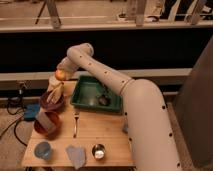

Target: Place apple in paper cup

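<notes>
Transport step: the gripper (56, 86) is clamped on the apple (60, 75), which is aloft above the dark red bowl (52, 102). The next move probably calls for centring over the paper cup (46, 120), judged to be the pale vessel behind that bowl, then releasing.

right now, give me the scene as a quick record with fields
gripper: left rear of the table, above the dark bowl
apple: at the gripper, off the table
green tray: rear centre
fork: flat, in front of the tray
blue cup: front left
task: apple not yet in any cup
</notes>
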You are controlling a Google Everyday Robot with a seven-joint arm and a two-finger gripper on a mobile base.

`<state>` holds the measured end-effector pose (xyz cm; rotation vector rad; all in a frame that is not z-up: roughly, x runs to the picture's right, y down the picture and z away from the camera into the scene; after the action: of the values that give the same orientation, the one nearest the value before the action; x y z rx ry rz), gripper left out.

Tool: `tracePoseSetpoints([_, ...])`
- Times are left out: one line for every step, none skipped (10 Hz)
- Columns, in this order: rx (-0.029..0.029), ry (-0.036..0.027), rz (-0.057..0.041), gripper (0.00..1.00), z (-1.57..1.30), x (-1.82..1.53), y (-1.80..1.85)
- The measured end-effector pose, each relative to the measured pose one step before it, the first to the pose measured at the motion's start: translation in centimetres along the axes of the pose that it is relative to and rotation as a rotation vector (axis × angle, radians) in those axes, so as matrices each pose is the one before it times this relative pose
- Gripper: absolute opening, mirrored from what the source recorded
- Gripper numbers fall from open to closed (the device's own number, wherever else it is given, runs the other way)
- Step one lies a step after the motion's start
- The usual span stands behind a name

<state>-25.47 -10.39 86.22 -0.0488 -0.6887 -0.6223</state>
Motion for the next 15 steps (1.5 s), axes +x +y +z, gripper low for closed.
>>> tracePoseSetpoints([-0.00319,-0.00197,-0.00227,0.07,0.062,-0.032,0.05])
tracePoseSetpoints([-0.00213,-0.00357,-0.00336,0.07,0.06,-0.04,0.015])
tracePoseSetpoints([-0.00124,-0.00469,-0.00289,0.07,0.071,-0.029,0.009])
tracePoseSetpoints([-0.00149,-0.00688,-0.00226,0.07,0.114,-0.099,-0.007])
tracePoseSetpoints([-0.00141,-0.00687,-0.00056,0.07,0.116,-0.08,0.06])
tracePoseSetpoints([0.00143,-0.00624,-0.00149,0.07,0.018,-0.102,-0.074])
tracePoseSetpoints([0.00126,-0.00821,-0.00923,0.07,0.182,-0.33,-0.289])
tracePoseSetpoints([-0.00091,-0.00805,-0.01117,0.07,0.383,-0.424,-0.399])
tracePoseSetpoints([-0.00301,-0.00625,-0.00714,0.07,0.465,-0.322,-0.261])
tracePoseSetpoints([-0.00376,0.00034,-0.00226,0.07,0.417,0.081,0.05])
tracePoseSetpoints([0.00049,0.00318,-0.00041,0.07,0.262,0.261,0.084])
tracePoseSetpoints([0.00074,0.00297,-0.00321,0.07,0.287,0.401,0.086])
tracePoseSetpoints([0.00161,-0.00114,-0.00521,0.07,0.309,0.115,-0.106])
tracePoseSetpoints([0.00148,-0.00233,-0.00712,0.07,0.553,0.214,-0.189])
tracePoseSetpoints([0.00305,-0.00253,-0.00606,0.07,0.363,0.116,-0.268])
